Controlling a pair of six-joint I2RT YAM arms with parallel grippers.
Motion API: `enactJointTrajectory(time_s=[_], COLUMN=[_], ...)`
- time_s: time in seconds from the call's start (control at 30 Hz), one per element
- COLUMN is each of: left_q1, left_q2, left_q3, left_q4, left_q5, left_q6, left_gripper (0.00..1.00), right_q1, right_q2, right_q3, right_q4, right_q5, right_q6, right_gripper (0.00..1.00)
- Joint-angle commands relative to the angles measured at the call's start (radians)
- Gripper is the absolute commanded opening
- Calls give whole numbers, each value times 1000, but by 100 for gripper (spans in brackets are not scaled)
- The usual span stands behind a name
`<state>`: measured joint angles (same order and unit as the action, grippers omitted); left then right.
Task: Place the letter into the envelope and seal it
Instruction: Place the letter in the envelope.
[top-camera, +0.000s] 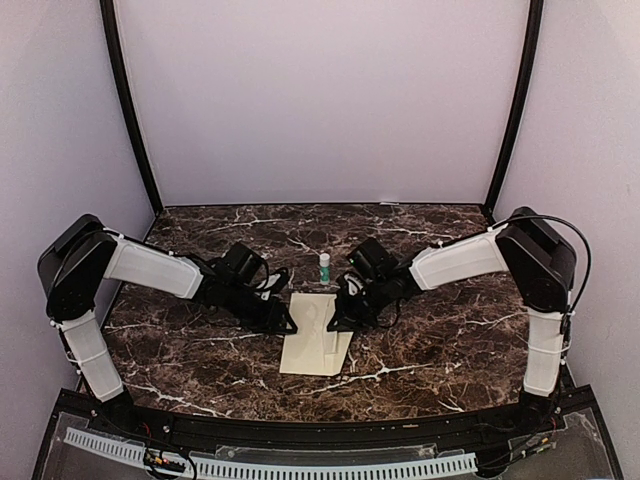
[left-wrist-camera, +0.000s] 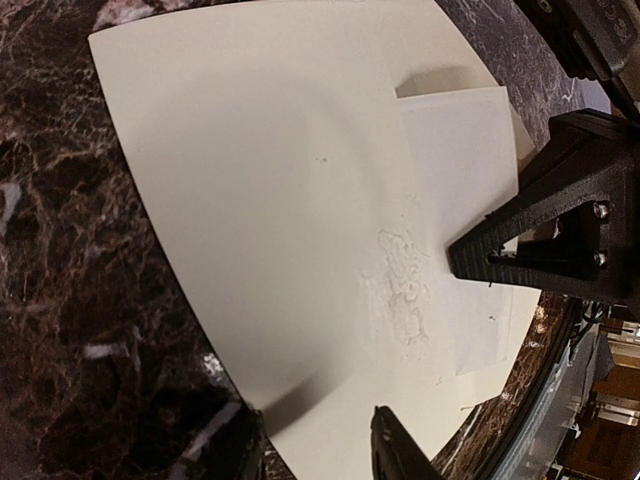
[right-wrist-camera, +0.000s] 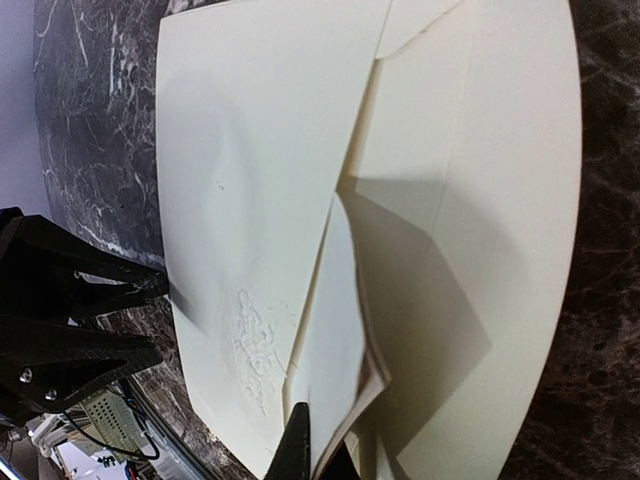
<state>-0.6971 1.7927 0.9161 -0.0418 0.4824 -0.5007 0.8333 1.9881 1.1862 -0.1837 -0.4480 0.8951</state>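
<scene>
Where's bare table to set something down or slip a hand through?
Free: far strip of the table between the glue stick and back wall; near-right patch bordered by the envelope, right arm and front edge; near-left patch between envelope and left arm. Crowded: centre, where the left gripper and right gripper meet at the envelope, the right pinching the letter.
</scene>
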Motion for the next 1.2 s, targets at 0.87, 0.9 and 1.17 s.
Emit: enactJointTrajectory(time_s=[0.87,0.9,1.17], left_q1=[-12,-12,-12], left_q2=[-107,-104,-56], left_q3=[-31,-33,-40], left_q4=[33,50,101], left_q5=[-66,-61,-13], left_q6=[-76,-86,-107], left_gripper=[48,48,44], right_q1=[2,1,2], right_q2=[-115,-116,-96], right_q3=[111,108,85], right_q4=[-310,-308,-268], right_q5=[208,207,188], right_q6=[-170,-171,-164], right_gripper=[41,41,26])
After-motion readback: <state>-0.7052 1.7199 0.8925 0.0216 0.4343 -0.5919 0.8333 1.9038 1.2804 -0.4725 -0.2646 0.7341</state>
